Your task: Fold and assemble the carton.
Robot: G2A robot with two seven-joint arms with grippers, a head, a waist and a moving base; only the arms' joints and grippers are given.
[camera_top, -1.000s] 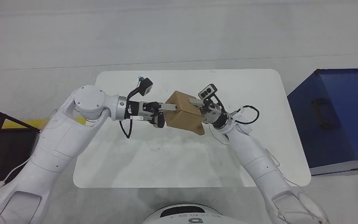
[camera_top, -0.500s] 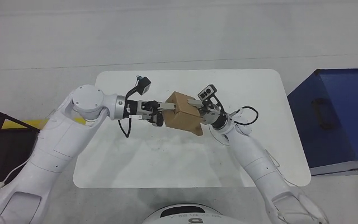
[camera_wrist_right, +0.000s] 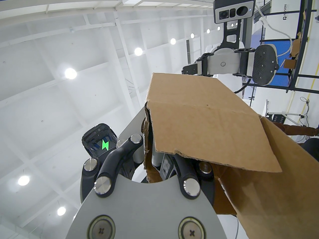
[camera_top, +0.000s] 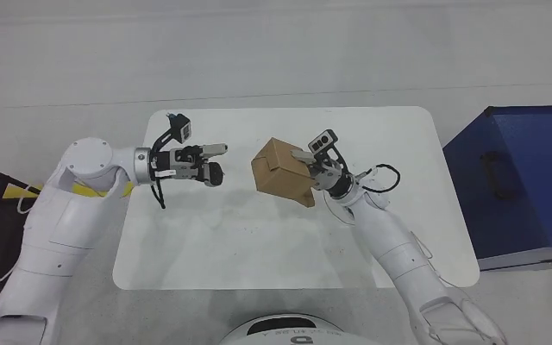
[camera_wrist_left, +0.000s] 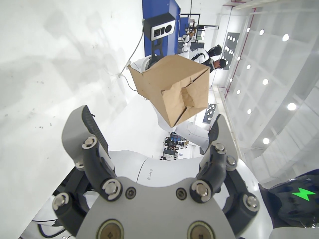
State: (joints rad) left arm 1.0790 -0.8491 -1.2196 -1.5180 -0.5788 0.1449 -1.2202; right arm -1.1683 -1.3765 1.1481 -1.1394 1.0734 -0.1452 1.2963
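Right gripper jaws clamp the carton, tips hidden by cardboard; left gripper jaws apart

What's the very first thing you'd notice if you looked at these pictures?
The brown carton jumps out: it is held up in the air over the middle of the white table, pinched at one edge by the right gripper. The left gripper hangs open beside it, not touching. Past the table's edge, on the right arm's side, sits a big blue box.
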